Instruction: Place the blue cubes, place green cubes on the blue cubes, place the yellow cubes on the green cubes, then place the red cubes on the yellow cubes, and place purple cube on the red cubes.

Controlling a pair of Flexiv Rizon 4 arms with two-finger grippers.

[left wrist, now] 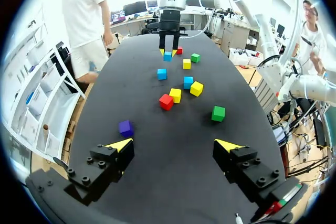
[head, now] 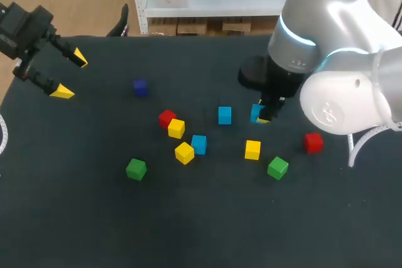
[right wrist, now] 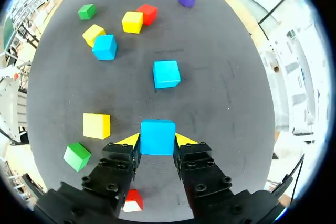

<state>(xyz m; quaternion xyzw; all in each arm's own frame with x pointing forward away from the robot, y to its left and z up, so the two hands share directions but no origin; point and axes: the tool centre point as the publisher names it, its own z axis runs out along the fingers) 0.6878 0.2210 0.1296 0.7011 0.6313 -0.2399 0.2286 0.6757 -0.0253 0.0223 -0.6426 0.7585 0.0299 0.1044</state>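
Blue cube [right wrist: 157, 132] sits clamped between the yellow tips of your right gripper [right wrist: 157, 140], its jaws closed against two opposite faces, over the right-hand part of the dark table [head: 188, 230]. The cube hangs above the surface. A second blue cube [right wrist: 166, 73] lies just ahead of the fingers, and a third blue cube [right wrist: 105, 46] lies farther on. A yellow cube [right wrist: 96, 125] and a green cube [right wrist: 77, 156] lie beside the gripper, and a red cube [right wrist: 132, 201] peeks out under it. The purple cube [head: 140, 87] stands alone, nearest your left gripper [head: 70, 76]. That gripper hangs over the table's far left corner with its jaws spread wide and nothing in them. By its look, the held cube is a small, rigid, light block with smooth flat sides. It should not crush, but it could pivot if you pinch it near an edge. Hold it as here, flat face to flat fingertip and centred, and set it down level so that later cubes stack true.
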